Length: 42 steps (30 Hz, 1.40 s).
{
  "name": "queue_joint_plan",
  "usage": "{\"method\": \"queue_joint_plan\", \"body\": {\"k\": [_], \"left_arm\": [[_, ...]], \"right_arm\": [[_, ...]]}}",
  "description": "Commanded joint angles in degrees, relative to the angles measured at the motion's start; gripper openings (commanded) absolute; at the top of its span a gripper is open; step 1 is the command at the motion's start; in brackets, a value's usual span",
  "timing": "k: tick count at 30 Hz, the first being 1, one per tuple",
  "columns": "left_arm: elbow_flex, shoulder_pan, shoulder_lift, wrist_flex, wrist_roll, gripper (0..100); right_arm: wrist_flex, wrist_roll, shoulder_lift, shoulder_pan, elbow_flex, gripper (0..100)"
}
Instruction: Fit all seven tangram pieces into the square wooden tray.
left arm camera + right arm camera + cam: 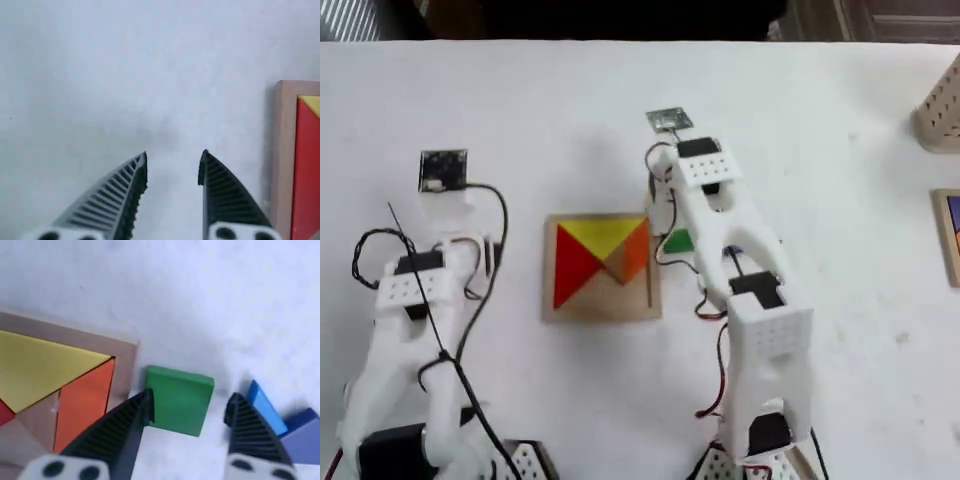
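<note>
Tangram pieces: three of seven are seated in the tray, so four to go by my count.
Tray: square wooden frame, flat on the tabletop, between my two arms.
Tray contents: yellow triangle along the far side, red triangle on the left, orange piece against the right wall. All three lie flat with edges meeting. The near part and a wedge in the middle are bare wood.
Green piece: square, flat on the tabletop, just outside the tray's right wall near its far corner, a thin gap off the rim.
Right pincer: wide open, gripping nothing, low over the green piece with one jaw on each side. The jaw on the tray side is at the green edge; the other is clear of it.
Why there: my read is that I'm straddling green so one close takes it, with a short hop into the tray.
Blue piece: just beyond green, tilted or on edge, can't tell which. A darker blue piece sits beside it.
Left pincer: open, empty, above bare tabletop left of the tray, near its wall.
Why parked: likely keeping clear so the right arm owns that side.
Risk: the tray-side jaw has little room by the rim and could nudge the tray.
</note>
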Motion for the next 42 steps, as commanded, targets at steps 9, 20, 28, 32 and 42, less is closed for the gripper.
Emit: {"method": "queue_joint_plan", "body": {"k": [9,20,28,32,42], "left_arm": [[-0.6,-0.2,0.0,-1.2,0.7,18],[-0.6,-0.2,0.0,-1.2,0.6,18],[-0.4,-0.1,0.0,-2.7,-1.0,18],[-0.4,-0.1,0.0,-2.7,-1.1,18],[-0.3,-0.1,0.0,-2.6,-1.1,18]], "right_arm": [[7.0,5.9,0.6,1.2,-1.1,8.6],[8.0,1.2,-3.9,-0.1,-1.1,23.0],[9.5,-1.7,-7.0,-5.1,-0.5,23.0],[7.1,-1.6,-10.6,-5.4,4.7,23.1],[-7.3,-0.4,-13.4,-5.3,20.9,23.1]]}}
